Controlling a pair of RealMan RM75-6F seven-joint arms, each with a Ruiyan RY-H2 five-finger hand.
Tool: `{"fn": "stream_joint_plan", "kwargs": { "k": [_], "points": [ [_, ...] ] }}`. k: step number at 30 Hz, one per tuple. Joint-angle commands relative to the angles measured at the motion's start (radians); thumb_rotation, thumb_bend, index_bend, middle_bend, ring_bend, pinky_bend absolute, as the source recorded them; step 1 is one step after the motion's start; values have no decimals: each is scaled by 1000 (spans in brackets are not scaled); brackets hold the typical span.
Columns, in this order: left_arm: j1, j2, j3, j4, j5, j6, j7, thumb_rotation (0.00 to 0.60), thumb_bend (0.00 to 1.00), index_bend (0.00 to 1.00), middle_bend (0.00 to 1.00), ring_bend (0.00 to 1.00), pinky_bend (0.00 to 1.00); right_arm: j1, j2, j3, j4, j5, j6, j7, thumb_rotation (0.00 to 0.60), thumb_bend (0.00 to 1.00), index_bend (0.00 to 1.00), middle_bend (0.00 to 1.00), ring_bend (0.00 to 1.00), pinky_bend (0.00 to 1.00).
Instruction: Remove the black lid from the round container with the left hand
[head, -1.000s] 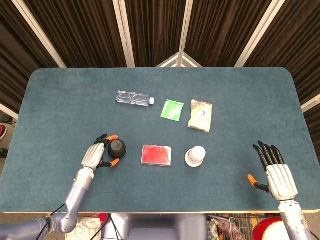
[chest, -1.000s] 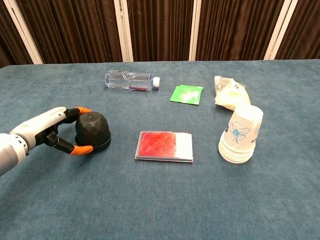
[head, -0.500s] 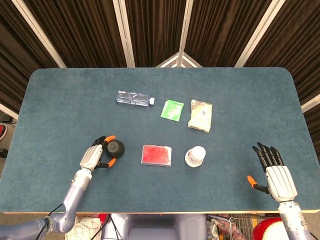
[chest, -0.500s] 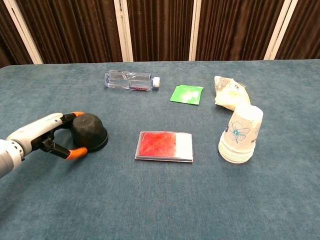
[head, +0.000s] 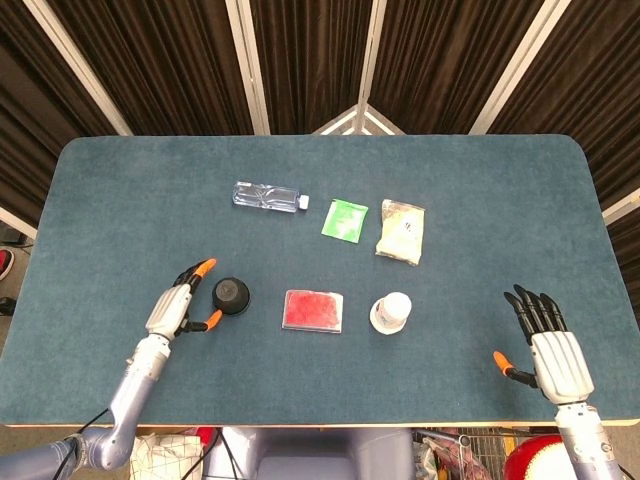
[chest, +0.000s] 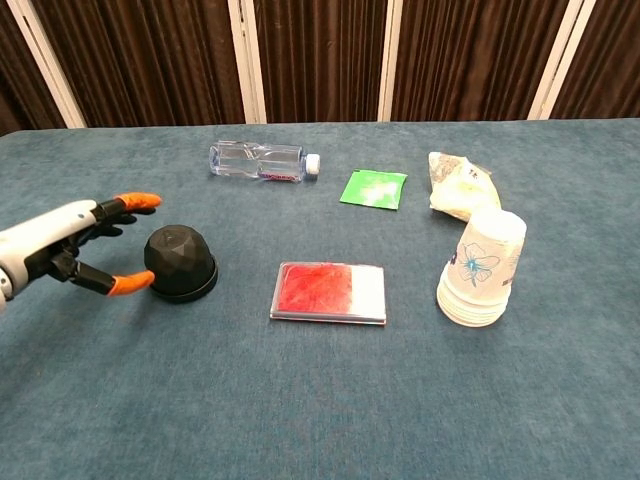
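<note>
Chest view showed the left hand (chest: 70, 250) with fingers spread apart, holding nothing, just left of the black lid (chest: 180, 263), which sat on the table (chest: 320, 400) beside the red packet (chest: 330, 292). Head view showed the right hand (head: 548, 345) open-fingered near the table's front edge.

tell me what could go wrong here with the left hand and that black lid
The left hand is open beside the black lid, gripping nothing, so the lid may stay where it is. If the hand closes again, its fingertips might slip off the domed, faceted top. A sideways push could slide the lid toward the red packet.
</note>
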Motion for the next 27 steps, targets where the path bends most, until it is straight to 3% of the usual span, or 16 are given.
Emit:
{"fn": "stream_joint_plan", "kwargs": {
  "k": [1, 14, 27],
  "points": [
    [-4, 4, -5, -8, -6, -9, 6, 600, 461, 35, 39, 0, 0, 1, 3, 0, -3, -1, -2, 2, 600, 289, 68, 24, 68, 11],
    [-34, -6, -8, -40, -22, -46, 61, 600, 435, 36, 162, 0, 0, 12, 7, 12, -3, 16, -17, 7, 600, 288, 68, 24, 68, 11],
    [-23, -29, -15, -25, -25, 0, 85, 600, 591, 49, 361, 0, 0, 4, 6, 0, -8, 4, -9, 11, 600, 288, 68, 24, 68, 11]
  ]
}}
